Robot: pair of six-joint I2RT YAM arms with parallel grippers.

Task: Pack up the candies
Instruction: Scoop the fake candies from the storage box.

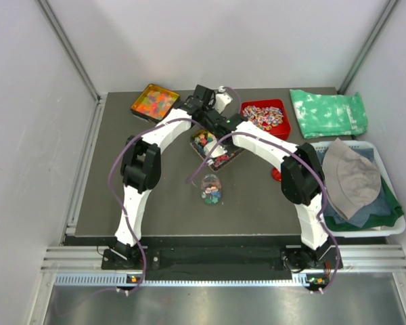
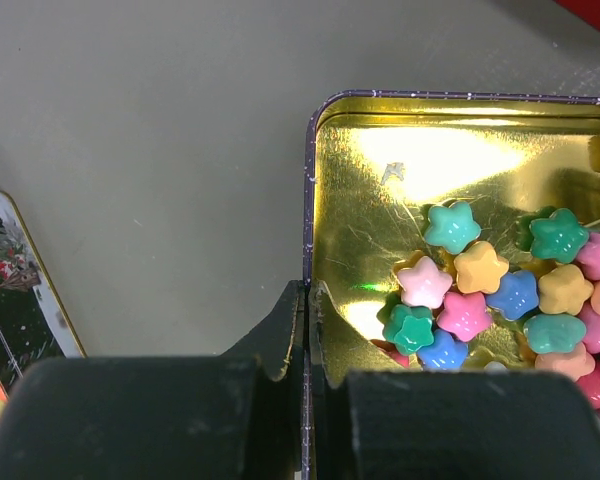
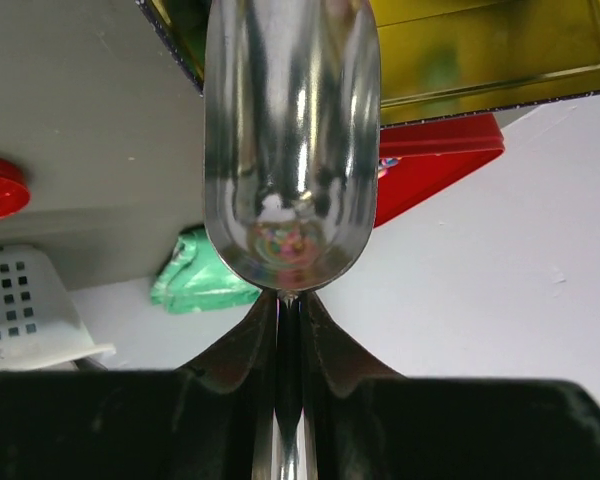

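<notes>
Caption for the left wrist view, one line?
Left gripper clamps the rim of a gold-lined tin holding pastel star-shaped candies.

tin [image 2: 410, 170]: glossy gold metal | scoop [image 3: 290, 150]: polished metal | candies [image 2: 465, 315]: smooth, glossy | table [image 2: 140, 150]: matt

A dark grey table [image 1: 162, 203] is seen. An orange-yellow tray [image 1: 140, 95] is set at its far left corner, and a red tray [image 1: 287, 122] at the far side, right of centre. A gold-lined tin [image 2: 410, 170] is placed in the middle. A clear jar [image 1: 211, 188] is found nearer, in front of the tin. A small red lid [image 1: 276, 175] is seen to the jar's right. A green cloth [image 1: 328, 113] is spread at the far right, and a white basket [image 1: 365, 232] is placed along the right side, nearer than the cloth.
</notes>
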